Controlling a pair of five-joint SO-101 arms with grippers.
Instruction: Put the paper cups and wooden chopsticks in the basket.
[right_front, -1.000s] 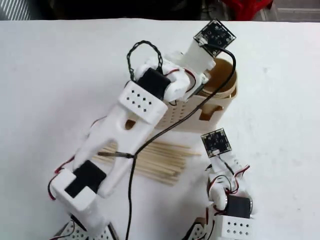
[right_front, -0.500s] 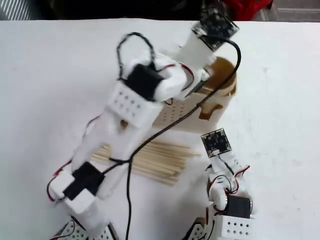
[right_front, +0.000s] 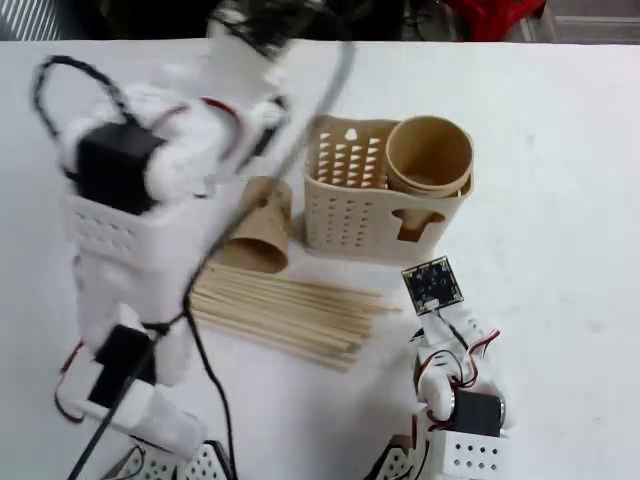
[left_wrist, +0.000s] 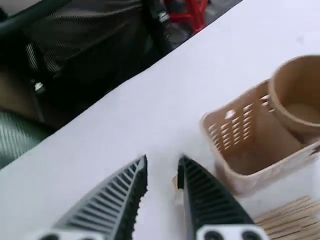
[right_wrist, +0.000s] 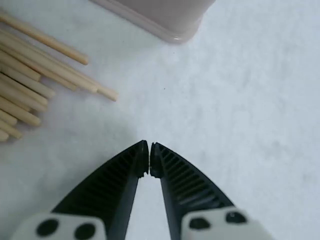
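A tan slotted basket (right_front: 350, 195) stands mid-table with two nested paper cups (right_front: 430, 155) upright inside its right end. A third paper cup (right_front: 258, 230) lies on its side just left of the basket. A bundle of wooden chopsticks (right_front: 290, 312) lies in front of both. My left arm (right_front: 130, 220) is raised at the left; its gripper (left_wrist: 161, 167) is open and holds nothing, with the basket (left_wrist: 250, 145) and its cups (left_wrist: 300, 95) off to one side. My right gripper (right_wrist: 149, 159) is shut and holds nothing, low over bare table beside the chopstick tips (right_wrist: 30, 85).
The right arm's base (right_front: 455, 420) sits at the front edge, right of the chopsticks. A basket corner (right_wrist: 165, 15) lies just beyond the right gripper. White tabletop (right_front: 560, 250) stretches right of the basket. Dark clutter lies past the table's far edge (left_wrist: 90, 45).
My left arm has swung up and left from over the basket, uncovering the basket with two cups inside and the cup lying beside it. The right arm has not moved.
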